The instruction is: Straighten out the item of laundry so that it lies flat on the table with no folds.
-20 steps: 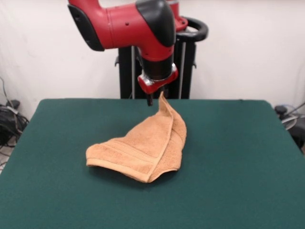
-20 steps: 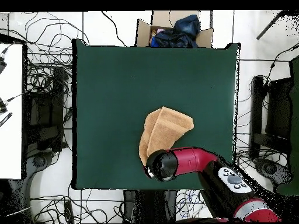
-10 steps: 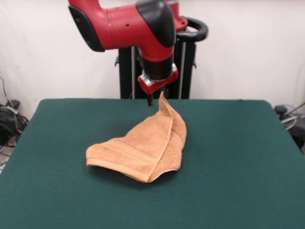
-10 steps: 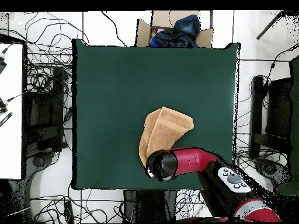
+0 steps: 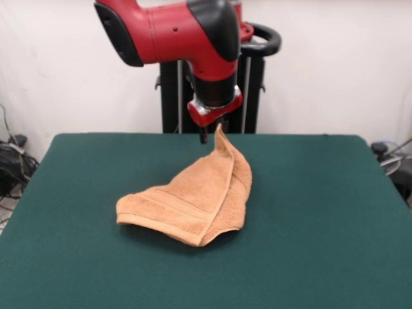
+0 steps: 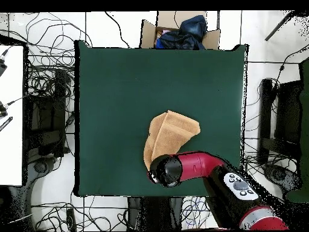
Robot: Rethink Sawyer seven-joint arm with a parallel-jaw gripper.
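still lifted, towel (image 5: 193,203) corner, gripper (image 5: 211,131) seemingly unmoved

Bare table (image 5: 335,212) all round the lone, heaped towel (image 5: 193,203)

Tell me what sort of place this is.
Most likely a robotics lab: a red arm hovers by a raised corner of a towel over a green table, with cables tangled across the floor around it.
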